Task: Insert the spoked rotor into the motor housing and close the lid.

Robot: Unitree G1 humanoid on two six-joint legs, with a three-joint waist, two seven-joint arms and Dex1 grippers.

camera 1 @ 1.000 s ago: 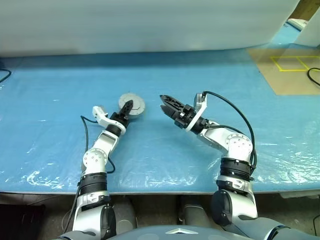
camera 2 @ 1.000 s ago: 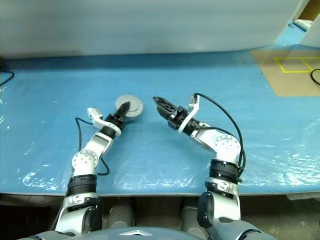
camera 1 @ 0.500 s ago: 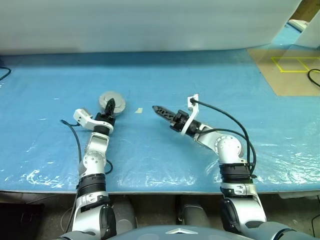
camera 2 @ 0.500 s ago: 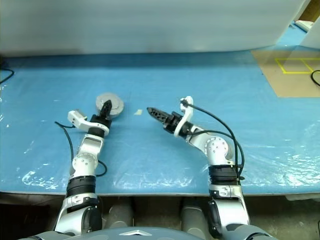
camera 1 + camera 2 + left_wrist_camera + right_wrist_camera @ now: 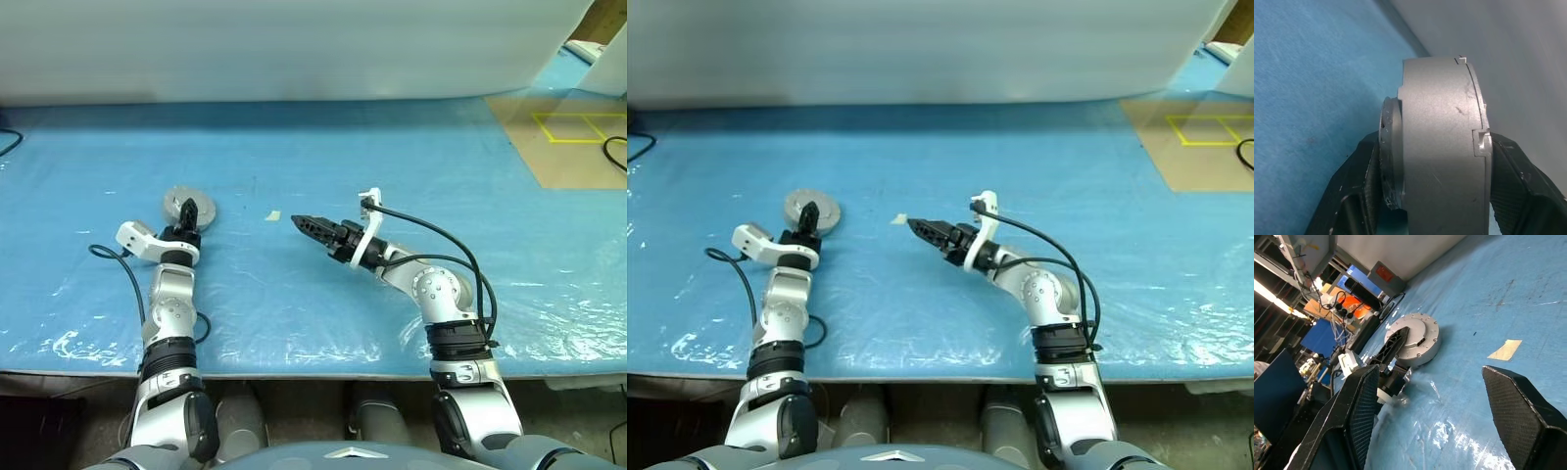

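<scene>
While the left gripper [image 5: 186,211] has its jaws clamped across the round grey metal motor housing [image 5: 189,207], that disc sits at the left of the blue plastic-covered bench [image 5: 323,294], one black finger [image 5: 1520,191] on each flat face. The right gripper [image 5: 306,225] hovers near the middle of the bench, well apart from the housing, jaws spread and holding nothing. A small scrap of pale tape [image 5: 273,215] lies on the sheet between the two grippers.

Head cameras look down over the blue surface [image 5: 392,157]; the left wrist camera sits close against the motor housing [image 5: 1440,147], which the right wrist camera sees from farther off.
</scene>
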